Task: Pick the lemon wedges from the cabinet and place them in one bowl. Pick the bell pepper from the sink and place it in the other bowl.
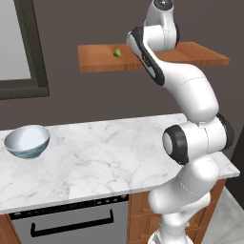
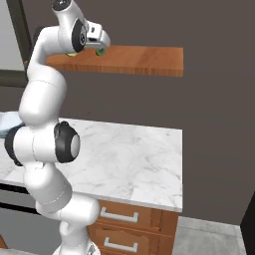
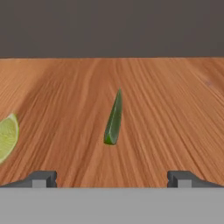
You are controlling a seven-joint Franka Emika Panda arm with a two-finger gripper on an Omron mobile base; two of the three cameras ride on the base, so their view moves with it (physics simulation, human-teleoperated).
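Lemon wedge (image 3: pixel 113 119) ahead of wide-open tool (image 3: pixel 112 178).

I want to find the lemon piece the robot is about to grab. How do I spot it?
Look at the brown wooden shelf on the dark wall above the marble counter. The lemon wedge straight ahead of the open pincer is thin, dark green and edge-on, while the other wedge beside it shows a pale yellow-green face.

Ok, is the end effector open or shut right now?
Open: in the hand view the end effector has its fingertips far apart, a lemon wedge ahead, untouched.
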